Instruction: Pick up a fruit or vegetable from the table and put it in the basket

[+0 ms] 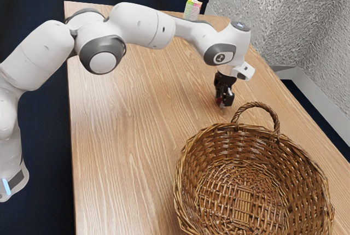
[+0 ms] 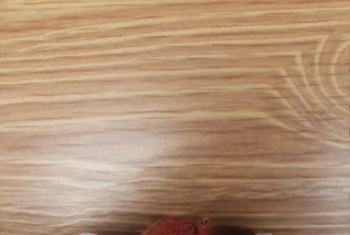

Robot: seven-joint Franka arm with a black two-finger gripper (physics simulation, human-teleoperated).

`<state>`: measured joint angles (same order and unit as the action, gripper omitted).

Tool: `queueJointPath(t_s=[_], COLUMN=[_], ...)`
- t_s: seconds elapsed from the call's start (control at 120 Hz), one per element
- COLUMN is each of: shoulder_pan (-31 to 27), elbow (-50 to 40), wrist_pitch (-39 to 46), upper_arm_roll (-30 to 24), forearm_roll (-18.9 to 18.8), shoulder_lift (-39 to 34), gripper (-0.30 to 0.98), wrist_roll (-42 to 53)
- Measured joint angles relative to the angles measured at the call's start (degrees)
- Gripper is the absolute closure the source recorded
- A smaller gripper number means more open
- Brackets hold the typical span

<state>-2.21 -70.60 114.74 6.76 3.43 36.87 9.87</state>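
Observation:
In the exterior view my gripper [image 1: 224,103] points down at the table, beyond the wicker basket's handle. A small dark red fruit or vegetable [image 1: 220,103] is low between its fingers, mostly hidden by them. The wrist view has the rough, rounded top of this red thing [image 2: 174,227], with a small stub on it, at the lower edge. Tips of my gripper [image 2: 175,234] stand apart on both sides of it, with gaps, so the gripper is open. The brown wicker basket [image 1: 188,175] has nothing visible inside.
A small carton with coloured markings [image 1: 192,9] stands at the wooden table's [image 1: 126,136] far edge, behind the arm. The basket's arched handle [image 1: 256,105] rises close to my gripper, toward the exterior view's right. A grey textured wall runs past the table's far right side.

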Motion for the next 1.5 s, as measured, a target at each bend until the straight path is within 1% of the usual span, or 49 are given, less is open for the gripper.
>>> queueJointPath(t_s=[0.158, 0.208, 0.517, 0.9, 1.083, 1.267, 1.5], shoulder_pan=[0.02, 0.02, 0.08, 0.21, 0.41, 0.56, 0.85], elbow=[0.0, 0.0, 0.58, 3.71, 4.46, 4.49, 4.77], wrist_pitch=[0.6, 0.7, -0.51, -12.03, -16.75, -20.2, -22.87], upper_arm_roll=[0.0, 0.0, -0.06, -2.63, -5.69, -10.28, -12.4], forearm_roll=[-0.12, -0.19, -0.35, -0.35, -0.36, -0.46, -1.03], shoulder_lift=[0.01, 0.01, -1.22, -7.31, -9.88, -12.31, -18.14], gripper=[0.5, 0.52, 0.53, 0.55, 0.55, 0.56, 0.57], wrist_roll=[0.05, 0.07, 0.22, 0.33, 0.4, 0.38, 0.31])
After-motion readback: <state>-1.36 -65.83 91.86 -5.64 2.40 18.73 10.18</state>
